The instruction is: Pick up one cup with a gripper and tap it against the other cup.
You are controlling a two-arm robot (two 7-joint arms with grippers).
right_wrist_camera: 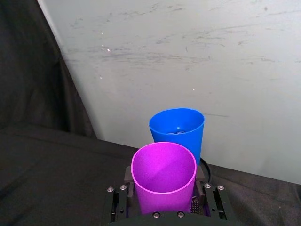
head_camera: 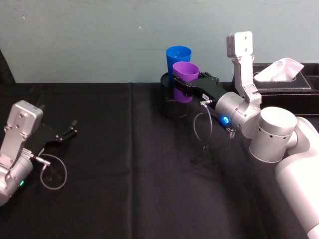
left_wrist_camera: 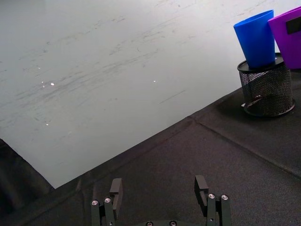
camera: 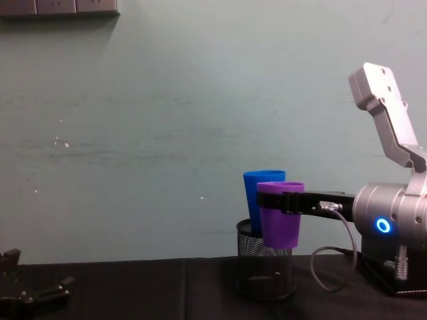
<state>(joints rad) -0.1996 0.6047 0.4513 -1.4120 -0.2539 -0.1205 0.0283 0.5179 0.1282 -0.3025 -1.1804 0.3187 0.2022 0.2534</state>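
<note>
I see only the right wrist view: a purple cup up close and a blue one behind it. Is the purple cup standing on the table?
Observer: No. In the chest view the purple cup hangs above the table, clamped just below its rim by the right gripper.
Operator: What is the blue one standing on?
Observer: The blue cup stands on top of a black mesh pen holder.
Operator: Is there another arm?
Observer: Yes. The left gripper is open, low over the table's left side, far from both cups.
</note>
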